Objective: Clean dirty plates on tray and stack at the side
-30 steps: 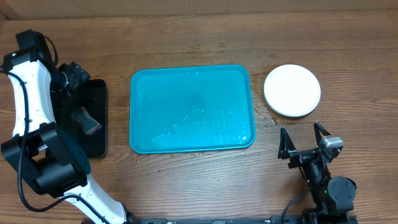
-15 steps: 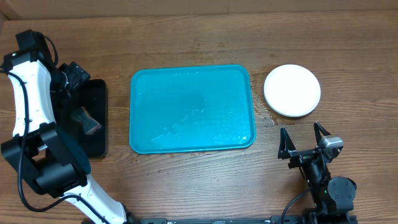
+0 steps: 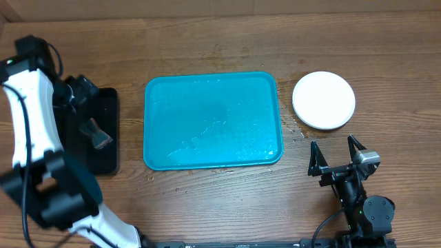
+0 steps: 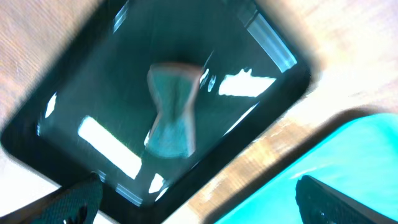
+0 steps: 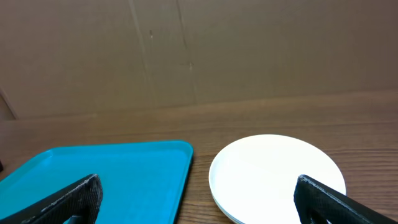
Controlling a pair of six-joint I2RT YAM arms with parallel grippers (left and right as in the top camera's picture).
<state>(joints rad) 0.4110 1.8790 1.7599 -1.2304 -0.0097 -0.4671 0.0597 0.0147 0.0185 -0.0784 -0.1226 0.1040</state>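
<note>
Only the left arm has shifted in the last second. The left hand [image 3: 79, 89] hangs wide open and empty over the sponge [image 3: 95, 132] in the black tray [image 3: 107, 155], at 9 o'clock of the turquoise tray [image 3: 158, 155]. The right hand [image 3: 332, 148] is unmoved, spread and empty. The turquoise tray is bare and the white plate [image 3: 324, 100] sits on the desk [image 3: 220, 207] at its 2 o'clock, but the left arm is still moving.

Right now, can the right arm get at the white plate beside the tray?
Probably yes. The right gripper is open and faces the white plate, with only bare table between them; the tray sits off to one side.
</note>
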